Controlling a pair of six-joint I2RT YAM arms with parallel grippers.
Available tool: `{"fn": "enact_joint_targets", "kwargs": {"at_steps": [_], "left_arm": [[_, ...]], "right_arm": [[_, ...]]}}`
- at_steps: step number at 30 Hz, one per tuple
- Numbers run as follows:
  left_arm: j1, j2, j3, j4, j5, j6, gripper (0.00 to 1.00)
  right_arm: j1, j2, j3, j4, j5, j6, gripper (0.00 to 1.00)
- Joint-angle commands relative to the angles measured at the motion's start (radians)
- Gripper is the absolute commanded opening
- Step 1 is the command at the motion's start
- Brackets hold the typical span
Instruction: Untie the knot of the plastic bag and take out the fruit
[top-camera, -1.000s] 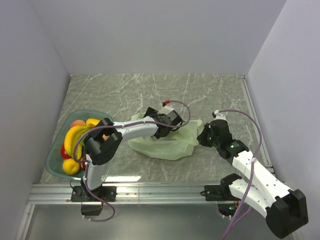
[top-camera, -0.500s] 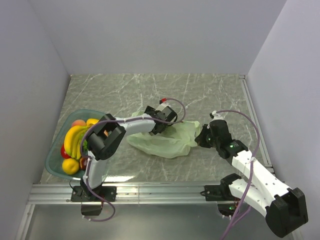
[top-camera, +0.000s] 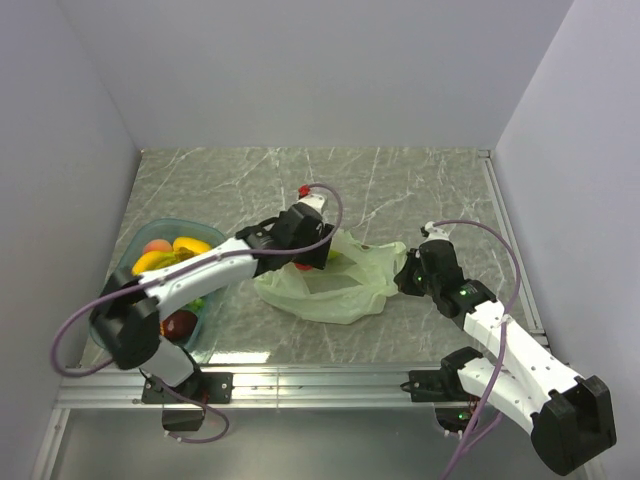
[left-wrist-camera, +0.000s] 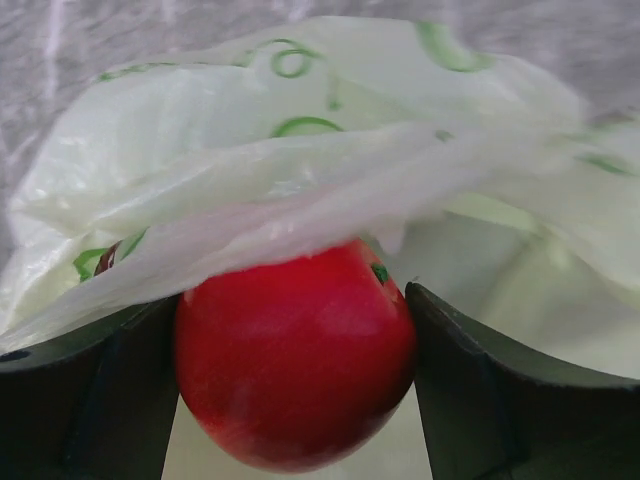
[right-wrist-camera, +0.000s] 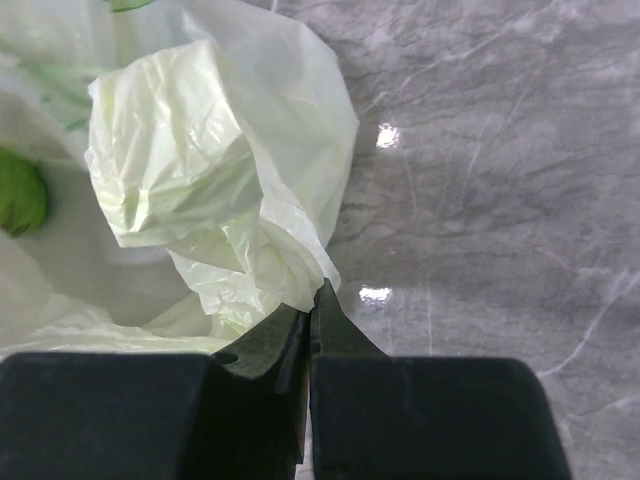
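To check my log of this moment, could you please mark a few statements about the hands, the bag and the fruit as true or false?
1. The left hand grips a red apple. True.
2. The right hand is open, clear of the plastic bag. False: it is shut on a fold of the bag.
3. The apple lies in the tray. False: it is at the bag, between the left hand's fingers.
4. Bananas lie in the tray. True.

overhead, wrist views close on plastic bag (top-camera: 345, 292)
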Motion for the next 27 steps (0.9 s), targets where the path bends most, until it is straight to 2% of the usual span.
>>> {"fn": "enact_joint_targets", "kwargs": {"at_steps": [1, 6, 11, 14, 15, 16, 17, 18, 19, 22, 25, 27], "left_arm": [[-0.003, -0.125, -0.071, 0.061, 0.211, -0.022, 0.59], [0.000, -0.220, -0.192, 0.164, 0.455, -0.045, 0.68], [0.003, -0.347, -0.202, 0.236, 0.504, -0.136, 0.66], [0.026, -0.464, -0.147, 0.213, 0.356, -0.191, 0.60], [0.043, -0.489, -0.109, 0.160, 0.327, -0.205, 0.59], [0.065, -0.530, -0.088, 0.126, 0.200, -0.222, 0.59], [0.115, -0.547, -0.068, 0.085, 0.152, -0.251, 0.60], [0.138, -0.562, -0.036, 0.009, 0.086, -0.266, 0.59], [0.160, -0.585, -0.021, -0.050, -0.037, -0.286, 0.59], [0.250, -0.613, 0.002, -0.262, -0.234, -0.376, 0.59], [0.350, -0.633, -0.025, -0.455, -0.299, -0.515, 0.58], [0.414, -0.653, -0.086, -0.517, -0.329, -0.585, 0.59]], "right_arm": [[-0.005, -0.014, 0.012, -0.002, 0.060, -0.027, 0.00], [-0.006, -0.005, 0.026, -0.005, 0.063, -0.033, 0.00], [-0.005, -0.013, 0.038, -0.014, 0.080, -0.042, 0.00], [-0.005, -0.014, 0.041, -0.034, 0.112, -0.047, 0.00], [-0.006, -0.016, 0.038, -0.036, 0.118, -0.048, 0.00], [-0.008, -0.016, 0.035, -0.039, 0.121, -0.045, 0.00], [-0.010, -0.017, 0.033, -0.040, 0.124, -0.042, 0.00], [-0.007, -0.017, 0.030, -0.042, 0.118, -0.039, 0.00], [-0.006, -0.019, 0.027, -0.040, 0.117, -0.037, 0.00], [-0.008, -0.027, 0.021, -0.036, 0.109, -0.031, 0.00], [-0.008, -0.027, 0.024, -0.036, 0.112, -0.033, 0.00], [-0.008, -0.025, 0.023, -0.036, 0.114, -0.034, 0.00]]}}
